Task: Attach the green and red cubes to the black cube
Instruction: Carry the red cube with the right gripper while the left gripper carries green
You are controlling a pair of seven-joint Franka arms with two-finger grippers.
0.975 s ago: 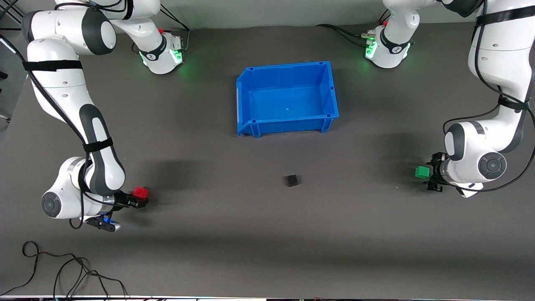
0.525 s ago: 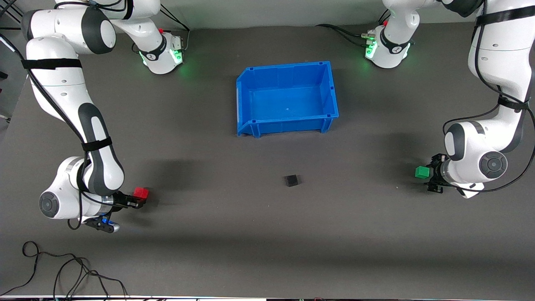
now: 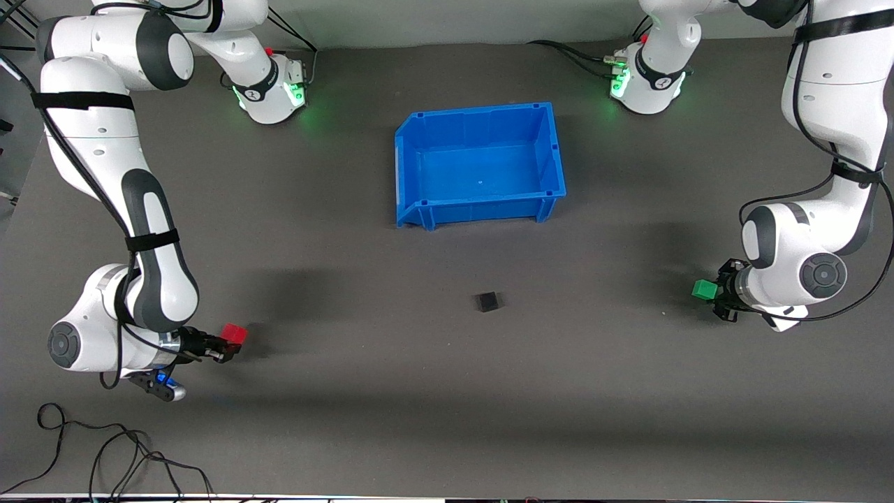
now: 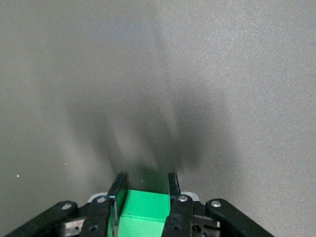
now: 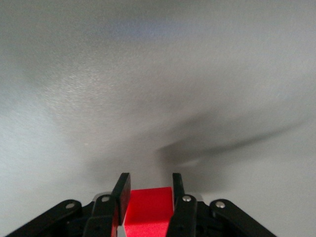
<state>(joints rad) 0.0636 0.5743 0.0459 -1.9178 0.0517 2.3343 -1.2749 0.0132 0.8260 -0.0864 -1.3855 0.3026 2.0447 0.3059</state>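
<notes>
The red cube (image 3: 234, 333) (image 5: 148, 211) sits between the fingers of my right gripper (image 3: 225, 344) (image 5: 149, 186), which is shut on it low over the table at the right arm's end. At the left arm's end my left gripper (image 3: 714, 293) (image 4: 146, 185) is shut on the green cube (image 3: 703, 288) (image 4: 145, 210), down at the table surface. The black cube (image 3: 487, 301) lies alone on the dark table between the two grippers, well apart from both.
A large blue bin (image 3: 482, 208), with nothing in it, stands farther from the front camera than the black cube. Loose black cables (image 3: 105, 454) lie near the table's front edge at the right arm's end.
My left gripper's fingers have closed onto the green cube. The right gripper, holding the red cube, has shifted a little toward the table's front edge.
</notes>
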